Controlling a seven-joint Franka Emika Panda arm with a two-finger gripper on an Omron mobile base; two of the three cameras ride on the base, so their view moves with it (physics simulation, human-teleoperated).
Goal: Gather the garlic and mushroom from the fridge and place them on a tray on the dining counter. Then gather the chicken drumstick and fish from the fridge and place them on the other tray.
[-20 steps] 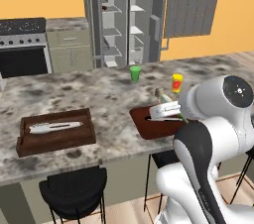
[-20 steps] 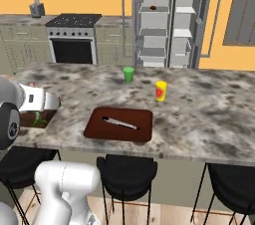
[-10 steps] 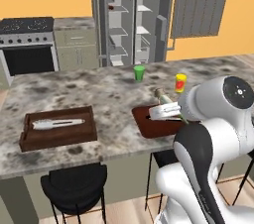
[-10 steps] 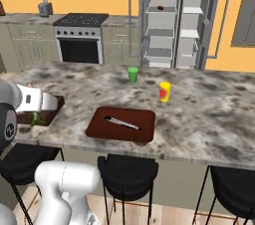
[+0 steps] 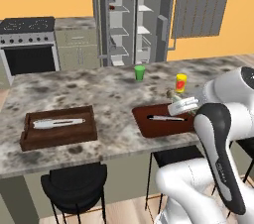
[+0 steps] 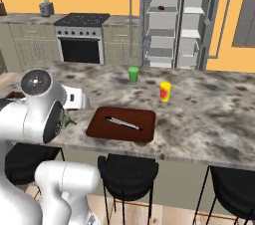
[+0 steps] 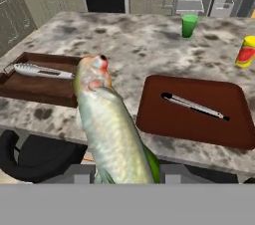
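Between the gripper's (image 7: 127, 181) closed fingers sits a greenish-silver fish (image 7: 112, 124), clamped near its tail and pointing straight away from the hand, its reddish head at the far end, as the hand view shows. Beneath the fish's body lies the near edge of the dining counter (image 7: 124, 50), with a black stool (image 7: 35, 157) under that edge, below and left of the hand. Ahead and to the right of the gripper rests the flat reddish-brown tray (image 7: 199, 112) on the marble top, carrying a thin silvery utensil-like piece with a dark end (image 7: 194, 105); I cannot tell what it is. Ahead and to the left stands the deeper dark-brown other tray (image 7: 37, 87), with a slender pale elongated thing (image 7: 37, 70) lying inside it along its length. Farther out past the flat tray, a green cup (image 7: 189, 25) stands upright on the counter, and to its right, near the edge of the hand view, a yellow cup with a red band (image 7: 246, 52). Beyond the counter, against the back wall, the fridge (image 5: 136, 17) stands with both doors swung open and its white shelves showing, and left of it a black-fronted oven (image 5: 30, 49) sits among olive cabinets.
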